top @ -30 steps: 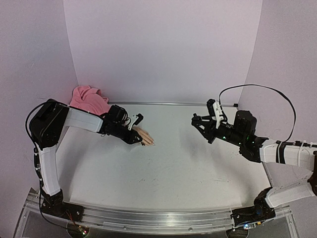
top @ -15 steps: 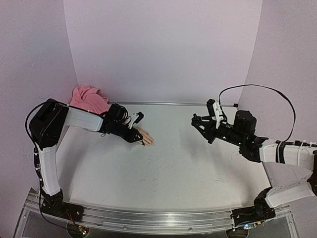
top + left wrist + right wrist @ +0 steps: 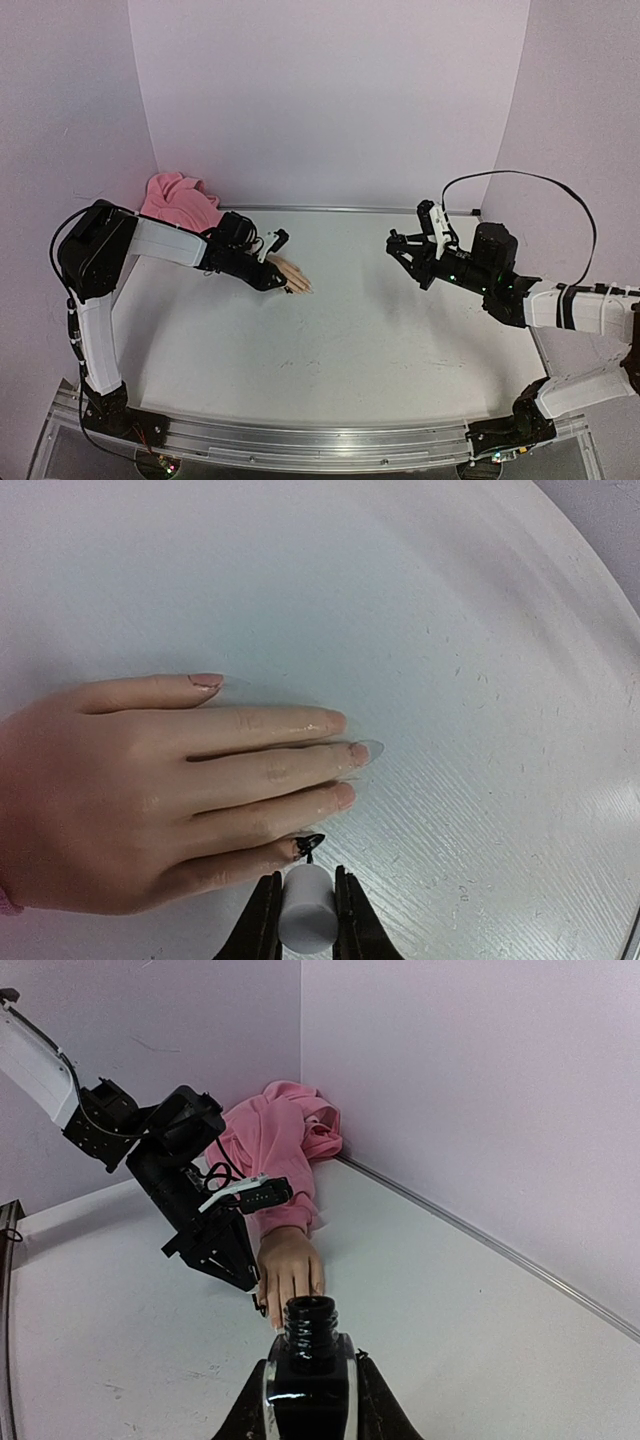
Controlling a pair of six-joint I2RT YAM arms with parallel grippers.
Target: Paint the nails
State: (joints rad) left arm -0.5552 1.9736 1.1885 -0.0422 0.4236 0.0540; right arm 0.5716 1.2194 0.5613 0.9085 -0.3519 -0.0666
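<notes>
Pink sleeve (image 3: 180, 196) sits bunched in the far left corner of the desk (image 3: 360, 330). The hand (image 3: 140, 780) comes out of it and lies palm down, fingers spread toward the middle.

My left claw (image 3: 305, 885) is low over the fingertips, clenched on the white stem of the brush (image 3: 306, 920). From the wrist view the black tip sits right on the little finger's nail (image 3: 303, 844), which shows wet black. The other nails (image 3: 345, 796) look bare to me. The middle one is long and clear. The thumb's is pinkish with a thin dark line I can't make out.

Over the last second I see my left claw shift slightly from overhead, up off the nail and back down. The right arm, the hand and the sleeve are exactly where they were, and neither grip has loosened. I take that to mean the left arm is dwelling on this one nail, lifting the brush between short strokes. So the job is at its first nail, with four still to go.

On the right side, well apart from the hand, my right claw (image 3: 310, 1385) hangs above the desk nearer the far edge. It is grasping the bottle (image 3: 310, 1360) upright, neck open and facing the hand. I'd guess the brush will need to come back across for a dip before the ring finger.
</notes>
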